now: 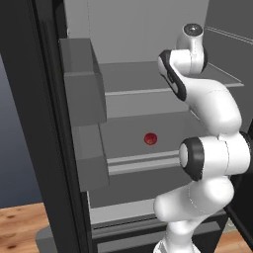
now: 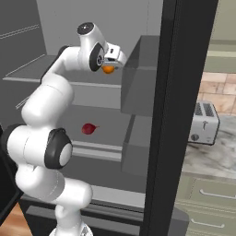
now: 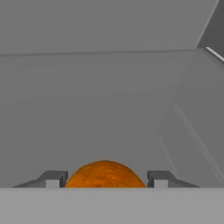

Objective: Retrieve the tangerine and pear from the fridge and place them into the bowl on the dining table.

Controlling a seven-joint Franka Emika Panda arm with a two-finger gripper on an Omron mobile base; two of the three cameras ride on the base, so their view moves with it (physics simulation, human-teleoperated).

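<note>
The jaws stand either side of the tangerine, one fingertip close at each flank; whether they clamp it cannot be told. In the right base view the tangerine sits under the hand, at the upper shelf inside the fridge. The pear lies on the shelf below, well apart from the tangerine. A toaster stands on the worktop beside the fridge.
</note>
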